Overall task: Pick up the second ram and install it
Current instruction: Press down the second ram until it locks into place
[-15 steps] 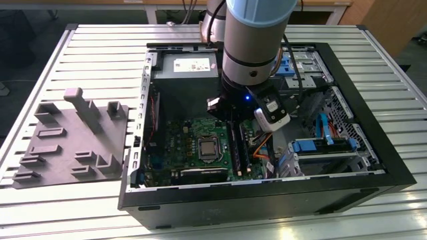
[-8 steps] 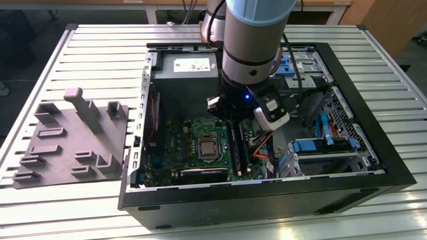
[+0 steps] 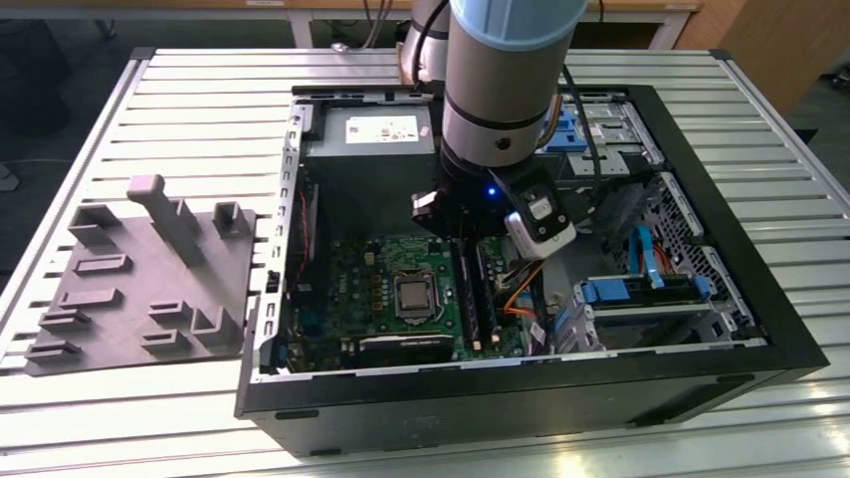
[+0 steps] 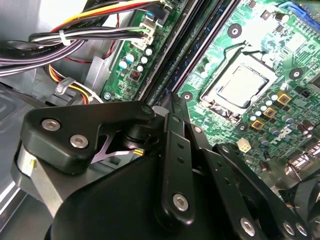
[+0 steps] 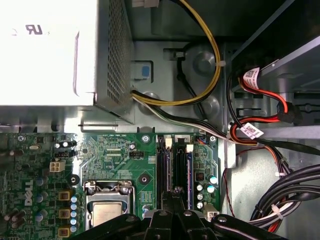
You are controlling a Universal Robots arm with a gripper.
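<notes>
Now 1 pincer over 2 slots, 1 motherboard

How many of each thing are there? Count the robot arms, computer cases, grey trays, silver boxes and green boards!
Robot arm: 1
Computer case: 1
Grey tray: 1
Silver box: 1
Green board: 1
Total: 5
</notes>
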